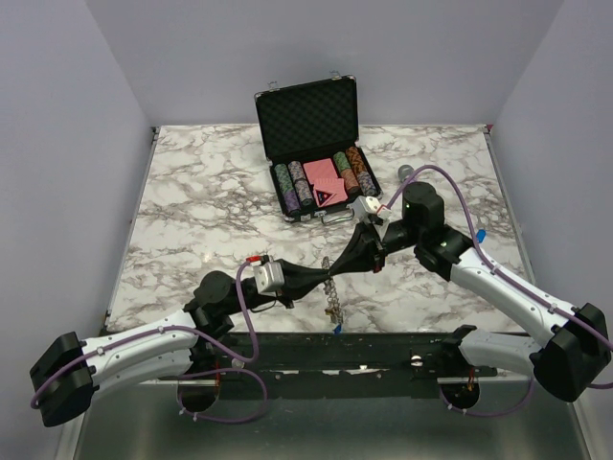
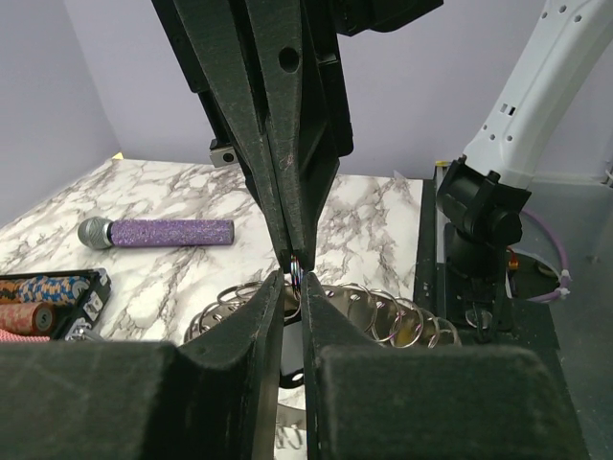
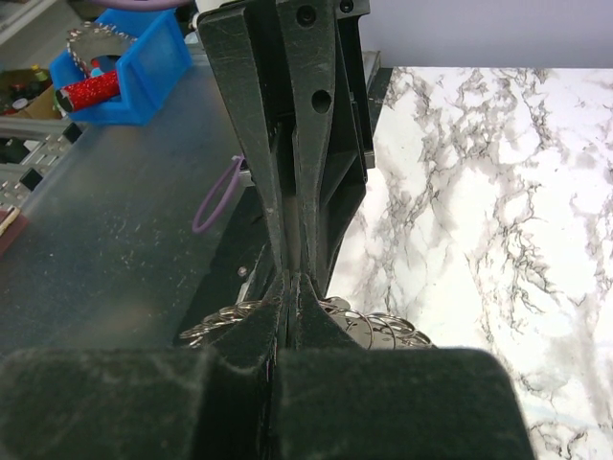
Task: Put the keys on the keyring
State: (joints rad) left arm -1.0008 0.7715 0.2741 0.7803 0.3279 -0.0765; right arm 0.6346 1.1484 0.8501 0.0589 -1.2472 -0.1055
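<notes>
Both grippers meet tip to tip above the table's front edge. The keyring (image 1: 333, 302), a silver ring fringed with small rings, hangs edge-on below them; it also shows in the wrist views (image 2: 383, 311) (image 3: 383, 331). My right gripper (image 1: 341, 271) (image 3: 294, 283) is shut on the ring's wire. My left gripper (image 1: 324, 279) (image 2: 295, 278) has its jaws a narrow slit apart, with the wire between the tips. A small blue-headed key (image 1: 338, 329) hangs at the ring's lower end. A black piece with a hole (image 2: 290, 372) shows through the left gripper's gap.
An open black chip case (image 1: 311, 144) stands at the back centre. A purple microphone (image 2: 168, 232) lies on the marble to its right. A blue holder (image 3: 134, 67) sits on the metal bench beyond the table's front edge (image 1: 316, 337).
</notes>
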